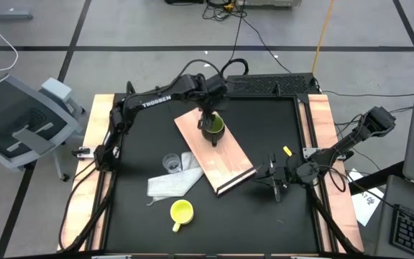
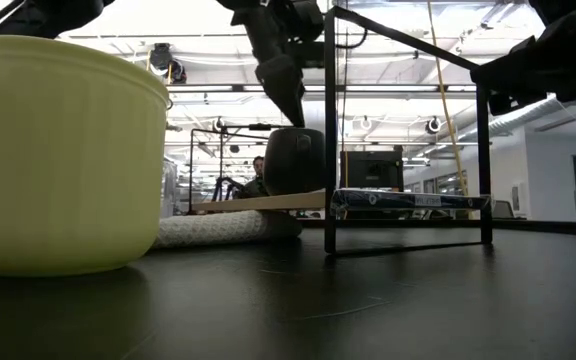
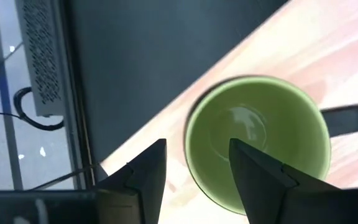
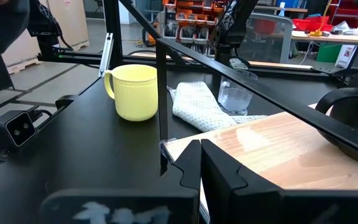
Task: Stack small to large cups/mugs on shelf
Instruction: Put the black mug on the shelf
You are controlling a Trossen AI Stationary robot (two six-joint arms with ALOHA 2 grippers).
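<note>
The dark olive-green mug [image 1: 214, 128] stands upright on the light-wood shelf board [image 1: 225, 162], its handle [image 3: 347, 119] out to one side. My left gripper [image 3: 194, 177] hovers open just above the mug's rim, pointing steeply down, with one finger over the green inside and one outside. The clear cup [image 1: 171, 163] and the yellow mug [image 1: 182, 211] stand on the black table to the board's left and near left. My right gripper [image 1: 274, 178] is shut and level beside the board's dark-edged near-right end [image 1: 239, 180].
A white cloth [image 1: 172, 181] lies against the board's left long edge, between the clear cup and the yellow mug. A thin black frame [image 2: 330, 150] stands by the right gripper. A small yellow piece [image 1: 287, 151] lies to the board's right. Wooden rails [image 1: 320, 122] border the table.
</note>
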